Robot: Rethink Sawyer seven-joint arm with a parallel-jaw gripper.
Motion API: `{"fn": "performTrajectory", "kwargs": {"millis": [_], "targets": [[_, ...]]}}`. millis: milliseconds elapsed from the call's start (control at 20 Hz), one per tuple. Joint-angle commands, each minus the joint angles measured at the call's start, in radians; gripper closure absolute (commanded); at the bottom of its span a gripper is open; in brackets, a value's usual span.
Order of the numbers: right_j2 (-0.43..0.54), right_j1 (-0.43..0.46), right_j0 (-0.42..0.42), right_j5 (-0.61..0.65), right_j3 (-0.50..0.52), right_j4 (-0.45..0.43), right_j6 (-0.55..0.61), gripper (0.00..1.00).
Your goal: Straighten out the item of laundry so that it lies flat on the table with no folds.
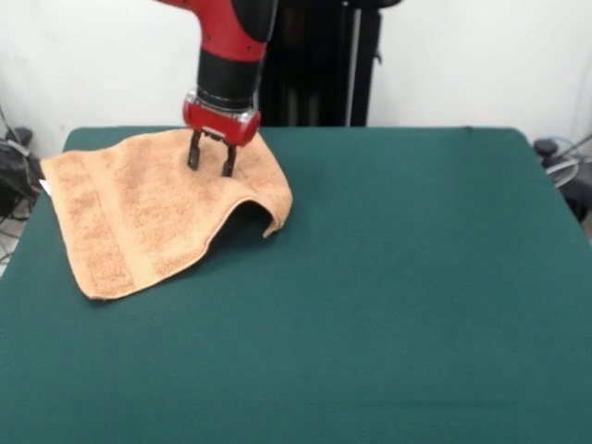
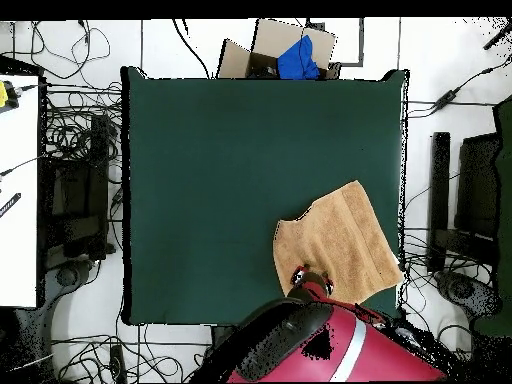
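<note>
In the front view the near half of the worktop (image 1: 388, 351) is bare dark green cloth. Farther back, toward the left side of that view, lies the peach-orange towel (image 1: 139, 217), spread mostly flat over the worktop's far left part. Its nearest corner points toward the camera, and a woven border band (image 1: 97, 236) runs along the left edge from that corner back toward the far left corner, which reaches the worktop's left edge. A small white tag (image 1: 43, 186) shows at that far left corner.

The towel's right side does not lie flat: the right corner (image 1: 276, 217) curls down and under, and the edge beside it arches up off the surface, with a dark shadowed hollow beneath the arch.

Behind that raised part, over the towel's far edge, stands the claw (image 1: 210, 159). Its two dark fingers (image 1: 194, 153) point straight down with a wide gap between them, tips at or on the terry cloth; they pinch no fabric. Above them sits the red wrist collar, then the black and red arm (image 1: 231, 42) rising out of the top of the picture, with the black pedestal behind it at the far side.

From overhead the towel (image 2: 340, 245) lies near the worktop's (image 2: 220, 180) corner beside the robot's base, one corner reaching the side edge, and the arm (image 2: 310, 350) covers the claw.
</note>
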Motion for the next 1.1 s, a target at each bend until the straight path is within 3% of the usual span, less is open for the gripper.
{"fn": "performTrajectory", "kwargs": {"millis": [50, 300, 1100], "targets": [[0.028, 0.083, 0.011, 0.097, 0.022, -0.006, 0.102, 0.0], [0.054, 0.031, 0.009, 0.113, 0.064, 0.014, 0.129, 0.0], [0.163, -0.296, 0.051, 0.329, 0.162, 0.125, 0.166, 0.0]]}}
